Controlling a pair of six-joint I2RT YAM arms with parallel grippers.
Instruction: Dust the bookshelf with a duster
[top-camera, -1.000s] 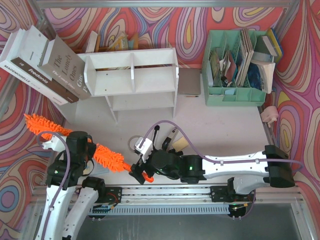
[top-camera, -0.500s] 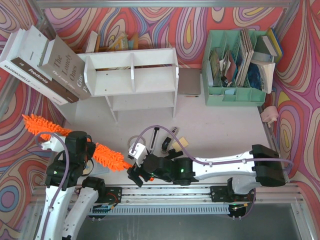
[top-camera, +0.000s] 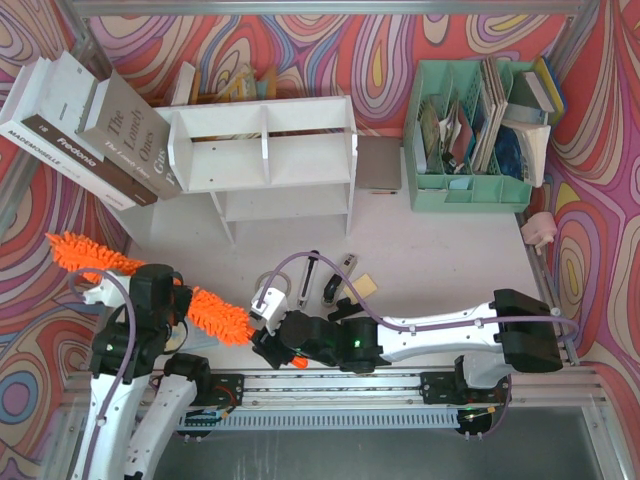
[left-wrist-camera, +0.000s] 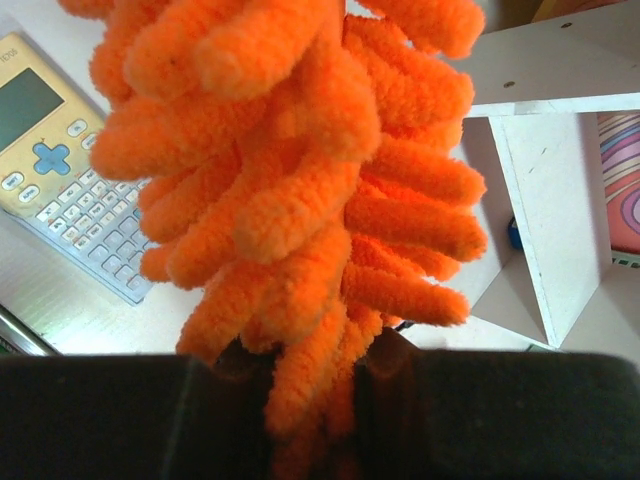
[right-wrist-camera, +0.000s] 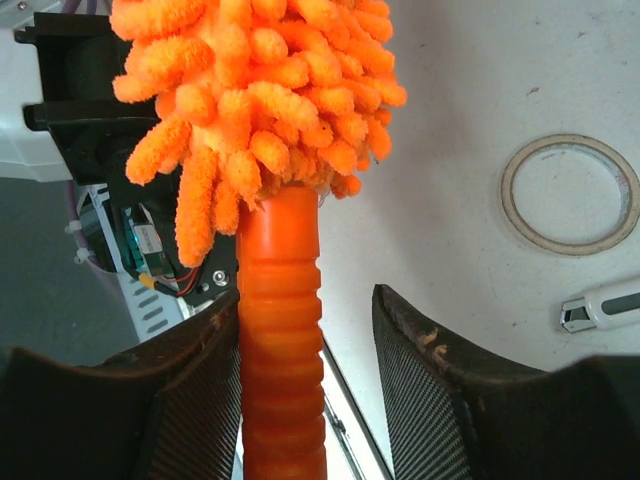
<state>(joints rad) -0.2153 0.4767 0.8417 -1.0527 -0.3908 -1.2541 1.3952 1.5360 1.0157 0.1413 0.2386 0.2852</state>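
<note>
The white bookshelf (top-camera: 262, 150) stands at the back of the table; one corner shows in the left wrist view (left-wrist-camera: 560, 200). The orange fluffy duster (top-camera: 215, 312) lies slantwise at the near left, its handle (top-camera: 291, 357) pointing right. My left gripper (top-camera: 160, 295) is shut on the duster's shaggy strands (left-wrist-camera: 300, 180) near its middle. My right gripper (top-camera: 272, 345) is open around the ribbed orange handle (right-wrist-camera: 280, 330). Its left finger (right-wrist-camera: 205, 370) lies against the handle and its right finger (right-wrist-camera: 420, 370) stands apart.
A mint-green organizer (top-camera: 470, 130) with papers stands at the back right, and stacked books (top-camera: 90, 130) lean at the back left. A tape ring (right-wrist-camera: 568, 195), utility knives, a calculator (left-wrist-camera: 60, 190) and a pink object (top-camera: 540, 228) lie on the table.
My right arm has moved left and toward the near edge, so its open fingers now straddle the duster's handle. The left gripper and duster have barely shifted.
</note>
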